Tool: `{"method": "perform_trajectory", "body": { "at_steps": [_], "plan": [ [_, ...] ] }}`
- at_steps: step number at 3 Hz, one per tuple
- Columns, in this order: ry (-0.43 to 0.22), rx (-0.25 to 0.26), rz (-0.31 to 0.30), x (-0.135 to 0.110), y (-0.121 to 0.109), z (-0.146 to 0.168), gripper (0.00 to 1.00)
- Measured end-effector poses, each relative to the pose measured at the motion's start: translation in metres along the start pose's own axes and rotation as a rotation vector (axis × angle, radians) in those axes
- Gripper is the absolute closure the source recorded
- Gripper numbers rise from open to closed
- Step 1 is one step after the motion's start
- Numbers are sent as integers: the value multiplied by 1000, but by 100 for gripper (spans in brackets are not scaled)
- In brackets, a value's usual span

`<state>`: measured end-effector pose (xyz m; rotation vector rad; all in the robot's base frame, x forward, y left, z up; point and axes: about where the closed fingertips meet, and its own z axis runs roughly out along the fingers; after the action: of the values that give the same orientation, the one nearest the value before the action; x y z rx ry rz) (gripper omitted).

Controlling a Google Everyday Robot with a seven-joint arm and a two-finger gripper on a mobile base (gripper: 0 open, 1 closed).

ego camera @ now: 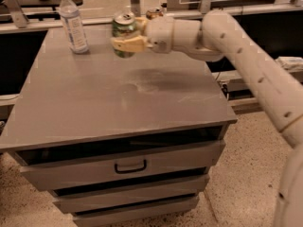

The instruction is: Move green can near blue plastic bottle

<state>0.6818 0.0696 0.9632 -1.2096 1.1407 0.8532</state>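
Note:
The green can [123, 30] with a silver top is held in my gripper [129, 38], whose cream fingers [130, 45] are shut around its body. The can hangs above the far part of the grey cabinet top [118, 93], upright. The blue plastic bottle [73, 22], clear with a white cap and pale label, stands upright at the far left of the top, a short way left of the can. My arm [236, 46] reaches in from the right.
A brown-gold can [154, 13] stands at the far edge behind my wrist, mostly hidden. The cabinet has drawers [128, 167] at the front. Dark shelving and a rail run behind the cabinet. Speckled floor lies to the right.

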Motion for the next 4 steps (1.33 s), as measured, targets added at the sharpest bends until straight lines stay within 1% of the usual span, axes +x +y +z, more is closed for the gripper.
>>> {"method": "perform_trajectory", "body": {
  "at_steps": [1,2,3,4],
  "plan": [
    [0,8,4,-1,-35,58,100],
    [65,58,68,13,-60,101,100],
    [117,101,150,35,-67,125,100],
    [134,115,225,54,-63,146,100]
  ]
}}
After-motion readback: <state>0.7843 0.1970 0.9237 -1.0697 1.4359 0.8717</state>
